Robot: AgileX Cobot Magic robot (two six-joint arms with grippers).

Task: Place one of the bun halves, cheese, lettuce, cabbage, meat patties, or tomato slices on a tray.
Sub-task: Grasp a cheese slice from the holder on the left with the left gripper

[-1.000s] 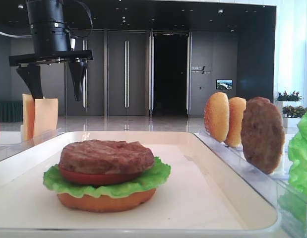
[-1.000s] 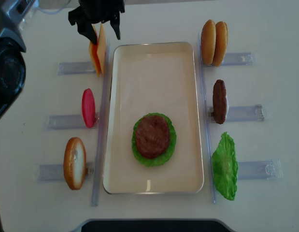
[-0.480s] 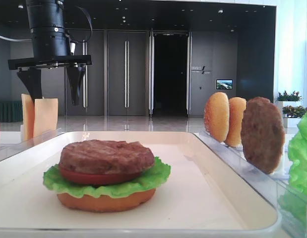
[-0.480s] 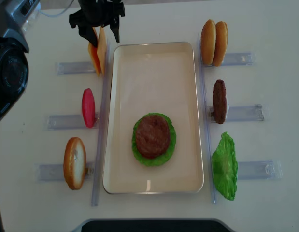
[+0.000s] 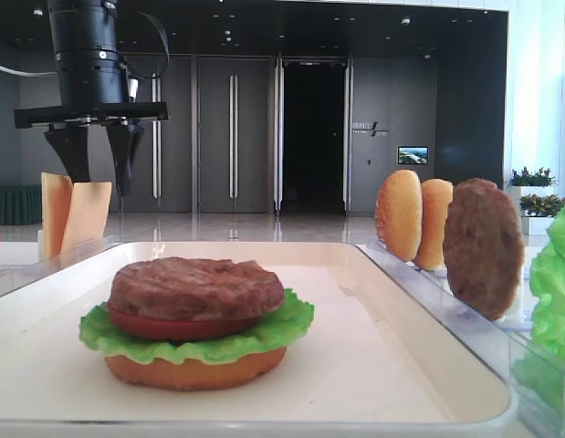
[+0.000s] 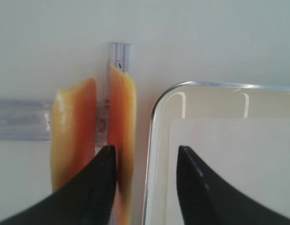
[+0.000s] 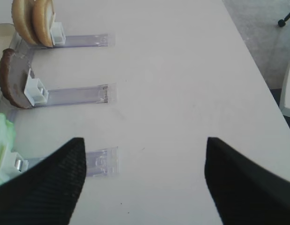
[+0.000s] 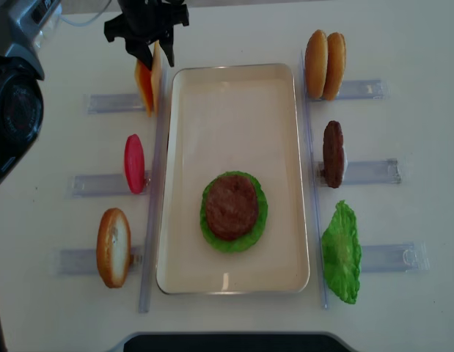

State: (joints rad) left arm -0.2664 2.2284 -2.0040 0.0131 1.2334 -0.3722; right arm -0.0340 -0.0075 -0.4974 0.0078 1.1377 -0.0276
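Left wrist view: your left gripper [image 6: 144, 187] straddles the inner cheese slice [image 6: 122, 140], jaws narrowed, not visibly clamped; transfer onto tray [image 6: 154, 140] remains

Pale orange cheese [image 8: 149, 82], cream-white tray [image 8: 234, 117], bright green lettuce [image 8: 341, 253] — brown mottled patty [image 8: 333, 153], glossy red tomato slice [image 8: 134, 163]

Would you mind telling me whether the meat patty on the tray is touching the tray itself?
Apart. The high exterior view shows the meat patty resting on tomato, lettuce and bun, raised above the tray.

left pincer [image 8: 155, 45] over cheese [image 8: 151, 83] (upright), tray [image 8: 234, 88] beside
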